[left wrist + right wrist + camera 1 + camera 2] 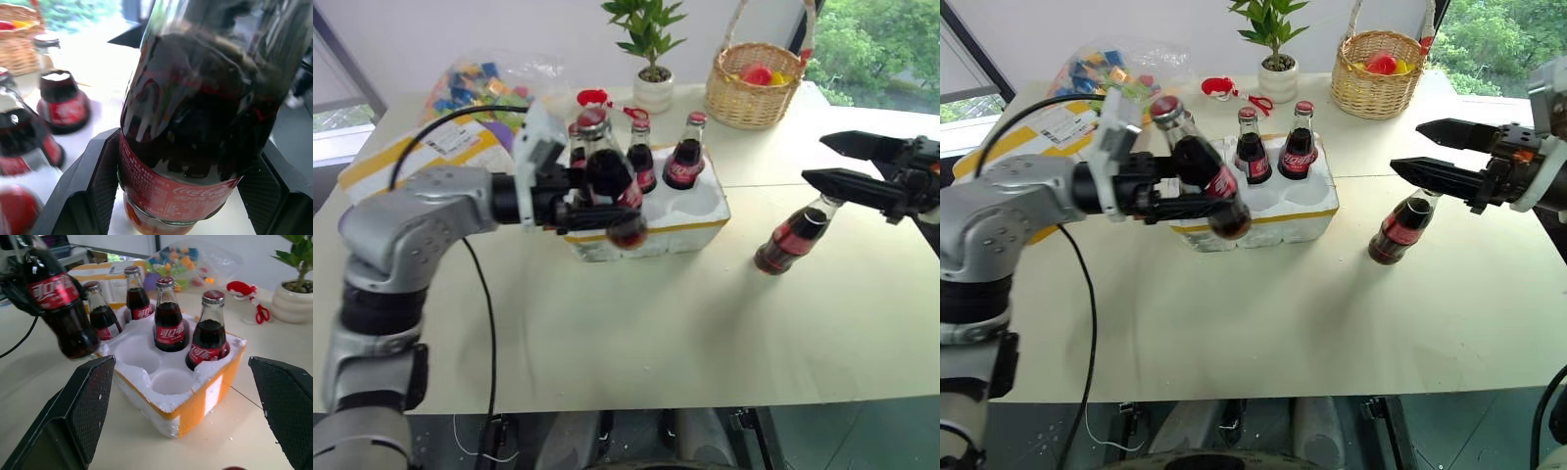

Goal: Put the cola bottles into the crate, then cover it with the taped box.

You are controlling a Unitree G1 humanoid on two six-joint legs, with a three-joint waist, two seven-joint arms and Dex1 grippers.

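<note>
At the far left of the counter (636, 343), the taped box (421, 152) lies flat and well apart from the action; it looks parked there because the cover goes on last.

The left tool (1197, 204) is clenched round the lower body of a cola bottle (1197, 162), carrying it tilted, cap leaning left, above the near left corner of the crate (695, 220). The grip sits low on the glass, probably so the base leads down into a well.

The crate stands mid-counter with four bottles upright in its wells; three (137, 296) fill the back row and one the near left well. Two wells (168, 379) on its near side are empty, so the carried bottle likely goes into one of them.

To the right of the crate, a sixth bottle (795, 238) stands upright on the counter. The right tool (1435, 152) hangs above it, released and spread wide, apparently waiting its turn.
</note>
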